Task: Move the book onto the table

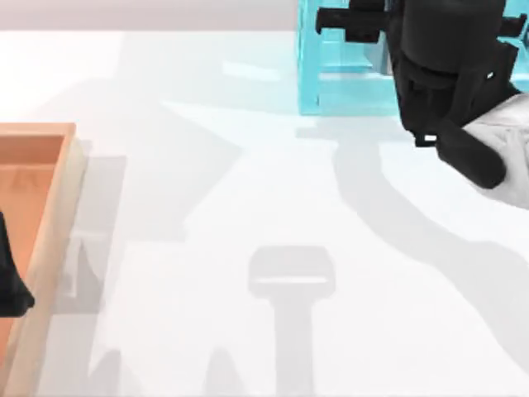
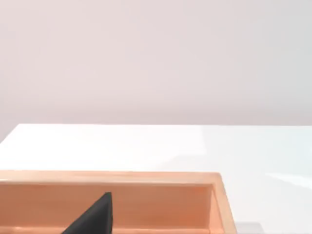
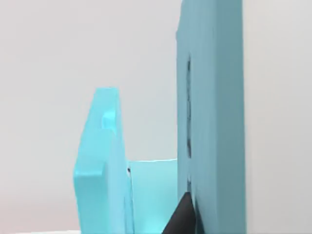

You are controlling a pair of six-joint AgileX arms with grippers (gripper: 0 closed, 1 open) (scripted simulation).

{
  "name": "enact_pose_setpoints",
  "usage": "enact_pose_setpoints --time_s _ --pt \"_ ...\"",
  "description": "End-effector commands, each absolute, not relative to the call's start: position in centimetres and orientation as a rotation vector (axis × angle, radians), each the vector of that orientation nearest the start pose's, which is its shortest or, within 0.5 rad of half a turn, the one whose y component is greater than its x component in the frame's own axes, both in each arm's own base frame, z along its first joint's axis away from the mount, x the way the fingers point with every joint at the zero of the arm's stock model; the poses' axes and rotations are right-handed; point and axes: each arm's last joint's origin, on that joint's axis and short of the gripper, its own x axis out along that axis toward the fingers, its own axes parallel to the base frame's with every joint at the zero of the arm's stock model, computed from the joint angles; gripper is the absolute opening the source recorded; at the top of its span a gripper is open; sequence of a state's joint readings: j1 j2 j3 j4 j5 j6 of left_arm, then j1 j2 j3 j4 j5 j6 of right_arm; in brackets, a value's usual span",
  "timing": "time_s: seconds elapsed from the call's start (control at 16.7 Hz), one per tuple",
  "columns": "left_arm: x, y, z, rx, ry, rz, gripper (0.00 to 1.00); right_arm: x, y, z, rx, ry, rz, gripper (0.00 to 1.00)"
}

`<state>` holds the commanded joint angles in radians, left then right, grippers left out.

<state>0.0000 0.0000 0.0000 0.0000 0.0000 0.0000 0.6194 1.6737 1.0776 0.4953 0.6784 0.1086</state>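
The book (image 3: 209,112) stands upright as a tall teal-blue slab, close in the right wrist view. It rises higher than the brighter turquoise shelf (image 3: 102,165) beside it. One black fingertip (image 3: 184,214) of my right gripper (image 1: 354,23) presses against the book's cover, and the gripper is shut on the book. From above, the right arm reaches over the shelf (image 1: 331,83) at the back right and hides the book. The white table (image 1: 248,207) spreads out in front of the shelf.
An orange-brown wooden tray (image 1: 50,215) with a raised rim lies along the table's left edge. My left gripper (image 1: 12,285) hangs parked over it. The tray's far wall (image 2: 146,178) crosses the left wrist view, with white table (image 2: 146,146) beyond.
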Motion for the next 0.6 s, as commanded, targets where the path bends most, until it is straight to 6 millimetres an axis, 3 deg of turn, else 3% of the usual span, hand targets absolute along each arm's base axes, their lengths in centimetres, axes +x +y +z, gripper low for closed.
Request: enact_pose_setpoints --time_s 0.24,0.6 --pt "10.6 -0.1 16.0 0.0 0.0 0.0 1.0 27.8 20.0 27.8 0.013 0.091 -0.037 0.0" --pt "10.6 -0.1 16.0 0.0 0.0 0.0 1.0 27.5 19.9 27.7 0.004 0.101 -0.04 0.0"
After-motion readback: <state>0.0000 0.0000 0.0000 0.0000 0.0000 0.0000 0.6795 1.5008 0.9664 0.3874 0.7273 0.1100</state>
